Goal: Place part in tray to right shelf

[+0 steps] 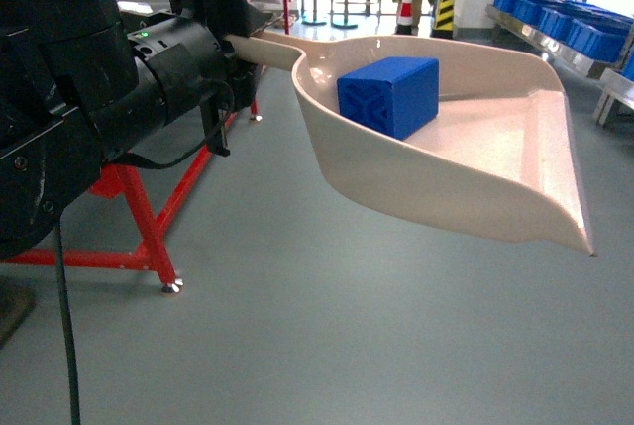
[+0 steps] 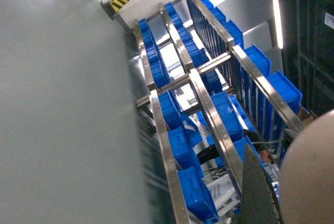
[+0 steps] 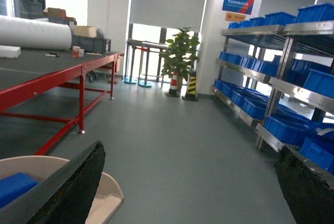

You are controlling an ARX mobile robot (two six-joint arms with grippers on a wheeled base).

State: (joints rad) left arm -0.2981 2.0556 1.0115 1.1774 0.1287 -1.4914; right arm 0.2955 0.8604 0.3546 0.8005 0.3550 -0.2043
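Resting: ribbed blue block (image 1: 388, 96) in glossy beige scoop (image 1: 475, 182).

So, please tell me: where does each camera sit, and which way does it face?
Head: on the robot, slanting down at the tray holding the part; the left arm shows.
Left wrist: tilted, facing the shelf with blue bins; a dark finger shows.
Right wrist: faces down the hall; both fingers show wide apart.
Shared: head and right wrist see the tray, part and red table.
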